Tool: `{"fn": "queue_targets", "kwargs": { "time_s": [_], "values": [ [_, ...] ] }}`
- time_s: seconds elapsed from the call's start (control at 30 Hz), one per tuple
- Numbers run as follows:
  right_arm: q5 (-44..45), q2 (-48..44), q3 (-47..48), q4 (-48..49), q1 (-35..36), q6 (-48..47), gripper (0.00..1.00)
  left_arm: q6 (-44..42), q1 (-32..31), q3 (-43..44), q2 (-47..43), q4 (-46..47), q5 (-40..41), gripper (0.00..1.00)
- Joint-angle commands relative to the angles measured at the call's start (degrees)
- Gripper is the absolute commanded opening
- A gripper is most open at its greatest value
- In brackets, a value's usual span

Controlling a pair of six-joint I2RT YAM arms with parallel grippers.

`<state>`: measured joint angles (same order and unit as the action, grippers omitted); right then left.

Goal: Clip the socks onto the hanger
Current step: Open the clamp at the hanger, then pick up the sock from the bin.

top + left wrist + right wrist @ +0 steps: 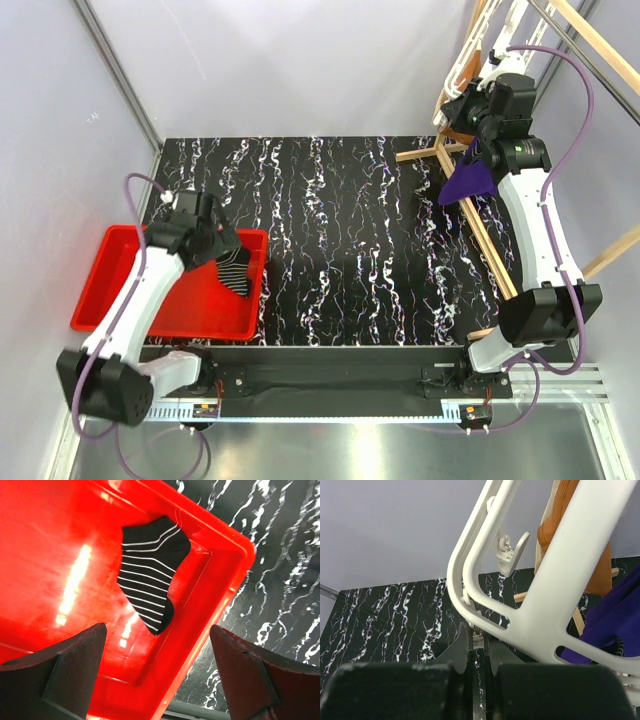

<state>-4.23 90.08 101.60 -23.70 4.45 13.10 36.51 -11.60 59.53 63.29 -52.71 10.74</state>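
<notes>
SOCK WAITS IN TRAY: Nothing is clipped yet. The only striped sock (236,272) in sight lies loose in the red tray (120,290) at 8 o'clock on the surface (350,230). In the top view its long axis runs from 11 to 5 o'clock, tapered end toward 5. The left end effector (159,630) hovers above it, spread wide and empty. At 2 o'clock the right end effector (477,650) is nearly closed on a small white clip (475,634) of the hanger (570,580). Pickup, carry and clipping appear to remain.
</notes>
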Motion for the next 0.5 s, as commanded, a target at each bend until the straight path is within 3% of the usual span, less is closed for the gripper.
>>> {"fn": "queue_targets", "kwargs": {
  "time_s": [0.0,0.23,0.47],
  "values": [
    [-3.68,-0.35,-0.79,-1.35,0.21,1.13,0.0,2.32,0.35,1.12,4.82,4.1,-4.77,0.89],
    [-3.68,0.0,-0.88,-1.08,0.12,0.96,0.0,12.79,1.13,0.59,10.53,4.46,2.26,0.78],
    [-4.38,0.18,-0.88,-0.99,0.21,1.31,0.0,12.54,2.36,0.77,18.71,6.56,2.09,0.64]
  ]
}}
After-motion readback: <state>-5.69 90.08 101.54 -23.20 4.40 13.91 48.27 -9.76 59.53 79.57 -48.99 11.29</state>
